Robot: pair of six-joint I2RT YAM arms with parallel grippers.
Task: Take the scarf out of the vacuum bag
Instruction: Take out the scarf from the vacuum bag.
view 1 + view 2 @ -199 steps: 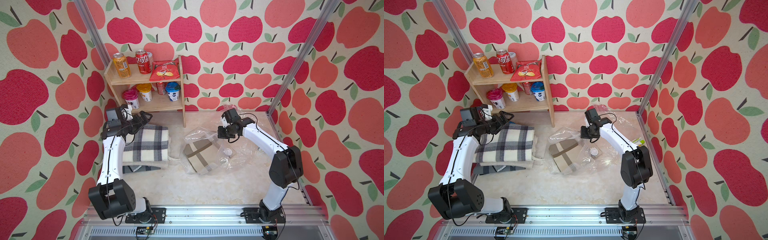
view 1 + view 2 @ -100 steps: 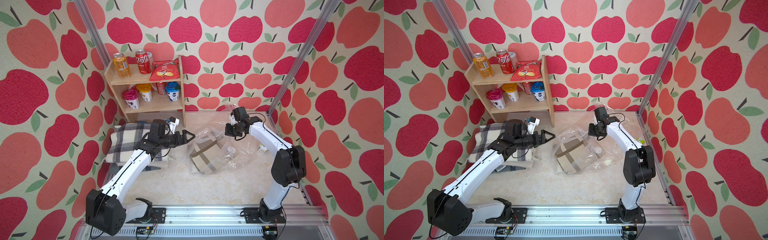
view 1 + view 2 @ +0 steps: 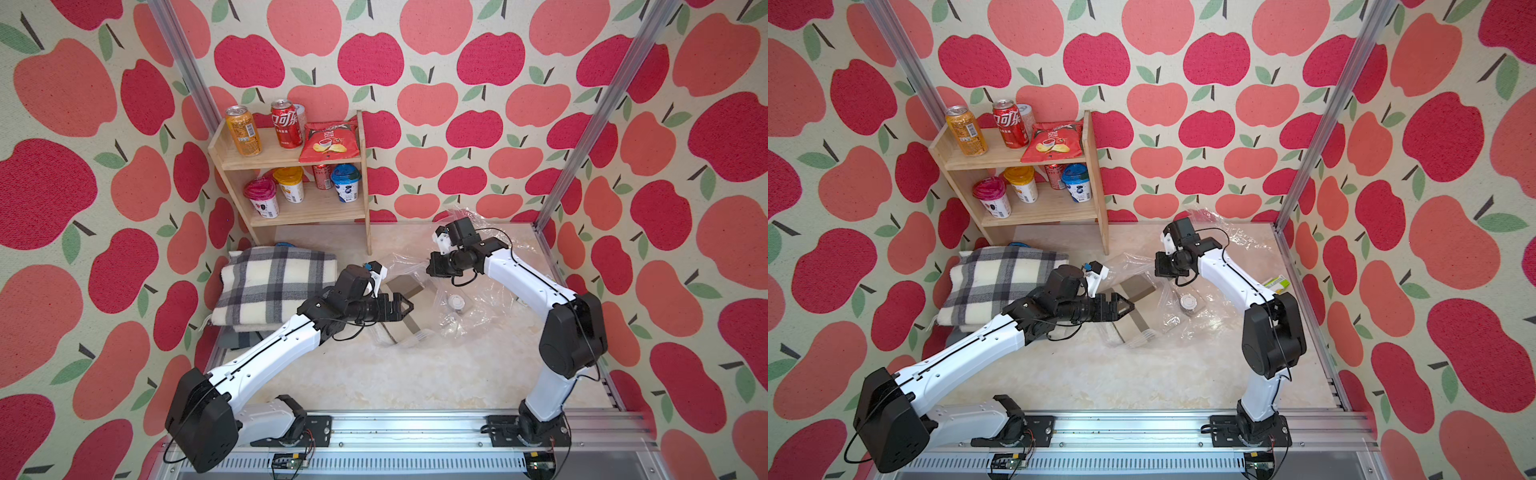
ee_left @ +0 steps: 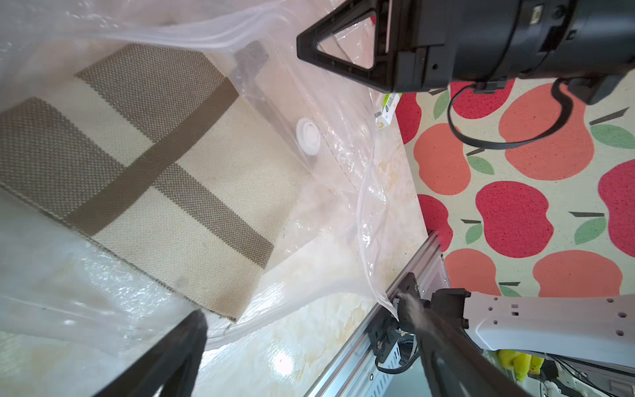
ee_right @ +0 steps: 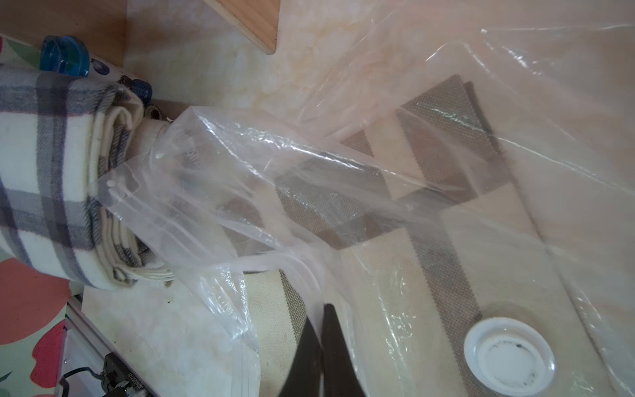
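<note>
Left gripper (image 3: 407,306) gapes wide just over the folded beige-and-brown scarf (image 4: 165,172) (still inside the vacuum bag (image 3: 486,291)), which lies on the worktop (image 3: 415,374). Beyond, the right gripper (image 3: 434,268) is pinched tight on the bag's upper film.

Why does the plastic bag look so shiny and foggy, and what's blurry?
Right wrist view: white glare streaks on the vacuum bag haze the scarf beneath. Left wrist view: the fingers of the left gripper are smeared out of focus. Both top views: evenly lit and sharp.
</note>
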